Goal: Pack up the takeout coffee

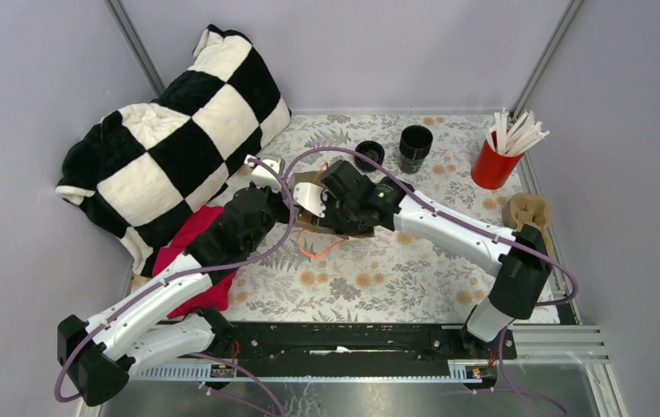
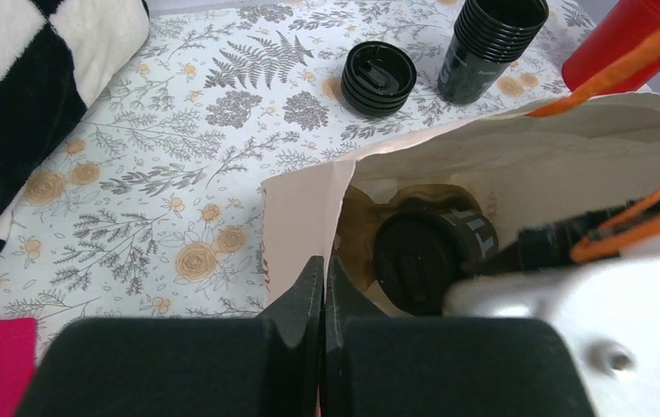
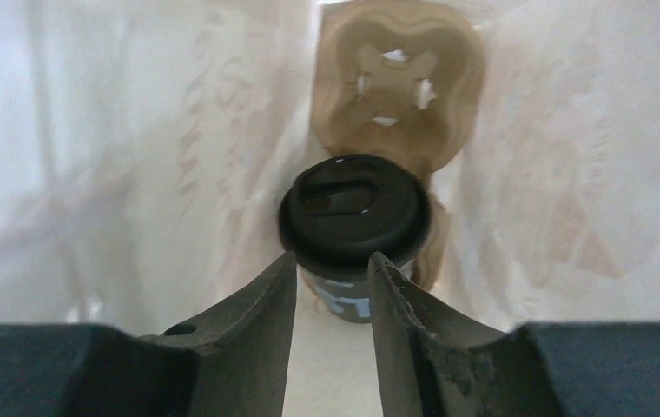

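Small black paper cup with round black lid (image 3: 354,217): upright, down inside the pale paper bag (image 2: 518,165), seated in a brown moulded-pulp cup carrier (image 3: 396,87); the carrier's empty pocket shows beyond it. White print on the cup's side, unreadable. Cup's lower body is cut off by the fingers in the right wrist view and half covered by the arm's blurred white casing in the left wrist view. From overhead it is not visible at all, with both wrists and the bag's rim over it

Right gripper (image 3: 331,282): inside the bag, jaws parted, tips just short of the cup below the lid's rim; gap narrower than the lid, nothing clasped. Contact with the cup: cannot tell

Left gripper (image 2: 323,278): pressed fully closed at the bag's near-left rim; whether paper is caught between the fingers, cannot tell

Right arm runs from its base leftward across the floral tablecloth (image 1: 396,278), wrist pitched down into the bag's mouth. Left arm stretches diagonally over a red cloth (image 1: 183,239) to the bag's left side. One orange bag handle (image 2: 622,239) lies across the right wrist
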Tool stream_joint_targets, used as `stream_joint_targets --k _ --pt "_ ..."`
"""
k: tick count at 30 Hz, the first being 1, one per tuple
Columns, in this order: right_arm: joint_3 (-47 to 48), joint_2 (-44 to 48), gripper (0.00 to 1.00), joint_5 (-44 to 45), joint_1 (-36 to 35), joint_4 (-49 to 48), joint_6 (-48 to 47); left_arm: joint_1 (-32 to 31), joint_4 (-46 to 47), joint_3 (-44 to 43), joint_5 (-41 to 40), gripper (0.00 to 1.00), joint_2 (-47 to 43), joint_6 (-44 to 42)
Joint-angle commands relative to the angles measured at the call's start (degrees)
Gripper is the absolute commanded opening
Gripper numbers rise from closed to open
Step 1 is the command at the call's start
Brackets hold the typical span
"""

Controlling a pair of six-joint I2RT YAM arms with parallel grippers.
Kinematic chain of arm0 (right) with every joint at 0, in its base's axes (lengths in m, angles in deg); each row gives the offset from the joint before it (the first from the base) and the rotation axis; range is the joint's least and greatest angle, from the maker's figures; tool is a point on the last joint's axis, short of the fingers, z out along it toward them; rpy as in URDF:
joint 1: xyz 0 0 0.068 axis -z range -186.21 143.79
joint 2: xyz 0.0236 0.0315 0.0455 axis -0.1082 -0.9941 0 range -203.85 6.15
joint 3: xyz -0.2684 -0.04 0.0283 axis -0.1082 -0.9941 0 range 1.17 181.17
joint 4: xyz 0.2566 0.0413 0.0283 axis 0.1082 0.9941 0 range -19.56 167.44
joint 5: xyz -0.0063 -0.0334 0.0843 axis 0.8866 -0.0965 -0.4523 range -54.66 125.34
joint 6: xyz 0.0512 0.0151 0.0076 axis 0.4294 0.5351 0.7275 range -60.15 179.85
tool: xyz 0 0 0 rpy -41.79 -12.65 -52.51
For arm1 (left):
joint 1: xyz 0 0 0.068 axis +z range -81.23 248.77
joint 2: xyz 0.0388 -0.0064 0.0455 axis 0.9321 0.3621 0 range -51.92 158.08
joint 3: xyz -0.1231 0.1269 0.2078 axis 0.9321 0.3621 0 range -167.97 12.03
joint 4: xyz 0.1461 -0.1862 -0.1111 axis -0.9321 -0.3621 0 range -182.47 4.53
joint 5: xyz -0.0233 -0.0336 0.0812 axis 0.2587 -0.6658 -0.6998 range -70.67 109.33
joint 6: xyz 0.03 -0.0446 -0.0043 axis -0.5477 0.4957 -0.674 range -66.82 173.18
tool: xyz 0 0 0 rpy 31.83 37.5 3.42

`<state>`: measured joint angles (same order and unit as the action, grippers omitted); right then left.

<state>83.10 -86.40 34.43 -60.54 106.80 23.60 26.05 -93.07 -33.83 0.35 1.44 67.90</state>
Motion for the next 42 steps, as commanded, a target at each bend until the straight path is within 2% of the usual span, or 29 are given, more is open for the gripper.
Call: stream_joint_targets --k 1,4,6,11,14,17,20,23,25,33,42 --pt "3.7 -3.1 0.44 7.4 0.0 -3.8 -2.7 -0.1 5.9 0.1 -1.9 0.0 -0.5 -2.2" --pt "3.7 -4.4 0.47 8.2 0.4 -6.1 -3.6 0.0 5.9 0.2 -1.6 0.0 -0.3 -1.7" --pt "2.9 -4.8 0.52 8.1 0.7 -8.7 -4.0 -0.1 5.9 0.6 -1.7 0.0 -0.4 -1.5" --pt "-2.8 -5.2 0.59 7.2 1.3 -14.7 -4.2 -0.1 5.6 1.3 -2.6 0.0 -0.6 -1.6" --pt "-5.8 -3.1 0.67 3.9 1.3 -15.5 -2.1 0.0 5.0 0.8 -3.3 0.0 -0.2 -1.8" --pt "-8.9 -0.2 0.7 1.5 1.2 -17.2 0.5 -0.1 4.6 0.7 -3.9 0.0 0.1 -1.4" --pt "-11.4 2.1 0.73 1.0 1.1 -18.2 1.9 0.0 2.5 0.0 -4.6 0.0 0.6 0.1" --pt "-13.6 3.7 0.81 1.0 1.0 -20.6 2.2 -0.1 1.2 -0.3 -3.9 0.0 0.6 0.8" --pt "-13.3 2.6 0.86 2.5 1.1 -21.0 1.0 -0.1 1.2 0.3 -3.5 0.0 0.4 0.9" --pt "-5.5 -5.0 0.89 12.1 1.4 -16.2 1.2 -0.1 1.1 1.9 -1.9 0.0 0.4 2.1" --pt "-5.6 -8.6 1.0 13.1 2.7 -13.5 -0.9 -0.1 0.7 1.1 -1.9 0.0 0.8 -0.5"
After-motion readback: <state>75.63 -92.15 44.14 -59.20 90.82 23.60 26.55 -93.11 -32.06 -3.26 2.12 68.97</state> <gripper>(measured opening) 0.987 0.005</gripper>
